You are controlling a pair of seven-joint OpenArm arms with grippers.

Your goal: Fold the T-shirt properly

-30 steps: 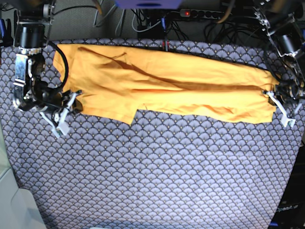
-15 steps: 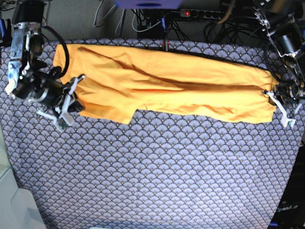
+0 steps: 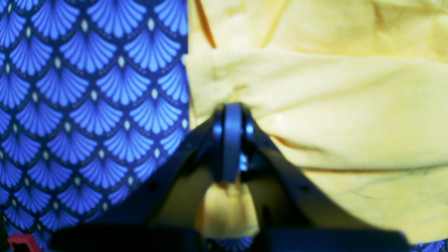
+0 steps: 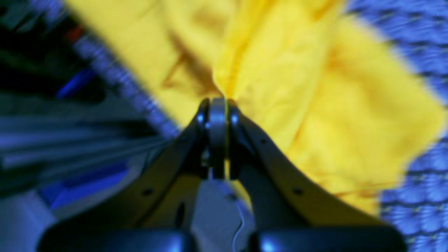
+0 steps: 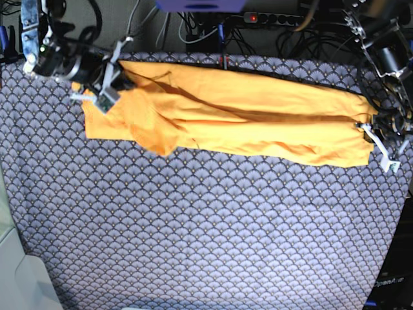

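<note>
Yellow-orange T-shirt (image 5: 239, 119) stretched between both arms' clamped fingers (image 3: 229, 140).

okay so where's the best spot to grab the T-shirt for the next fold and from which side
Judging by how it lies, grip the T-shirt at its two short ends, coming in from the sides. It is a long, narrow band across the cloth, so end pinches keep it taut. Both end effectors, left and right, are already shut there.

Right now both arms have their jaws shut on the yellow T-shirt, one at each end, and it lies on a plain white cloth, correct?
Not quite. The cloth under the T-shirt is blue with a fan-scale pattern, not plain white; the base view shows it. The rest holds: both arms' jaws are shut on the shirt, one at each end.
</note>
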